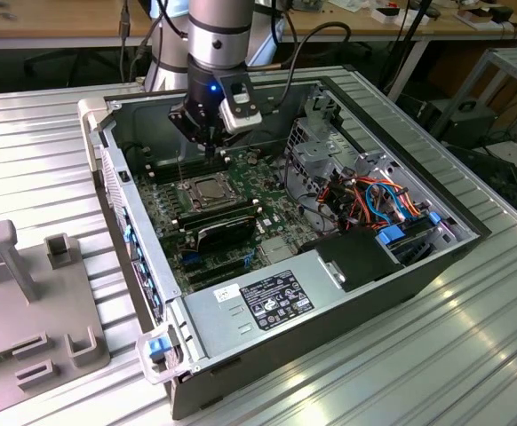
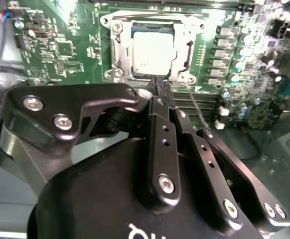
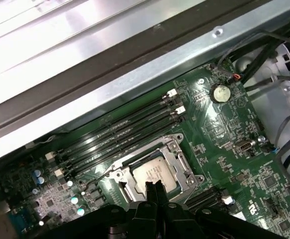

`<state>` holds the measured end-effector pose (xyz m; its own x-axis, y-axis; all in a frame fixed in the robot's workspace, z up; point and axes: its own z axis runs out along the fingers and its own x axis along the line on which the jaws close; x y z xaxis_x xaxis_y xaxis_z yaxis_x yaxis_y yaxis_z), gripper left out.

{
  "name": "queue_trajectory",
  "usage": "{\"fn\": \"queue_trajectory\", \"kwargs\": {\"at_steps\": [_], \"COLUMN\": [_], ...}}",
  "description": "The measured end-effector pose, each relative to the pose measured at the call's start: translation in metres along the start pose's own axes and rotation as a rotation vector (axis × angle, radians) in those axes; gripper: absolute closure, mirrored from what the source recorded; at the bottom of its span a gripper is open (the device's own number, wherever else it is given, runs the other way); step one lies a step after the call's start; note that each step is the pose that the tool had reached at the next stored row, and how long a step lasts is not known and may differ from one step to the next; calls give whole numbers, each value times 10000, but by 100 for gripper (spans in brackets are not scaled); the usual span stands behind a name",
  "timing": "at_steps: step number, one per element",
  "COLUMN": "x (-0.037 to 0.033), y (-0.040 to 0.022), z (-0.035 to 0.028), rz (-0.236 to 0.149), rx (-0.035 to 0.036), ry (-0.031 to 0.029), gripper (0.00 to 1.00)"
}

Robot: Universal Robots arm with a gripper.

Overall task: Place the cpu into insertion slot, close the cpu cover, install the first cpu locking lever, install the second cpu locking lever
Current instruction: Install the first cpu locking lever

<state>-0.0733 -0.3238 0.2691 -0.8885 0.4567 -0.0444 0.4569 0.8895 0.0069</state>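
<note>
Tool (image 2: 161, 84) pinched shut, apparently empty, at cpu cover (image 2: 116, 49) edge; cpu (image 2: 152, 50) seated beneath; memory slots (image 3: 120, 133) alongside; power-supply label (image 1: 272, 300) unreadable.

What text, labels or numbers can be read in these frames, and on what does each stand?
No text can be quoted.
Power supply label: print, too small to read.
cpu top: faint marks, blurred.
Motherboard: white lettering, too small to read.
Black wrist housing: white mark, cut off by the picture's edge.
</note>
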Motion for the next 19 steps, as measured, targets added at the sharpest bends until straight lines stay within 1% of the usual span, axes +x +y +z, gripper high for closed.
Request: {"fn": "queue_trajectory", "kwargs": {"at_steps": [2, 4, 6, 7, 9, 11, 14, 16, 19], "x": [20, 30, 34, 36, 44, 80, 193, 250, 287], "y": [-12, -20, -23, -23, -27, -47, -104, -134, -152], "z": [-1, 0, 2, 3, 6, 7, 10, 10, 11], "rz": [-166, -596, -889, -1173, -1621, -1730, -1877, -2015, -2223], "rx": [-7, -28, -40, -51, -75, -86, -99, -107, -121], "ry": [1, 3, 6, 8, 11, 16, 19, 21, 25], "gripper": [89, 89, 89, 89, 89, 89, 89, 89, 89]}}
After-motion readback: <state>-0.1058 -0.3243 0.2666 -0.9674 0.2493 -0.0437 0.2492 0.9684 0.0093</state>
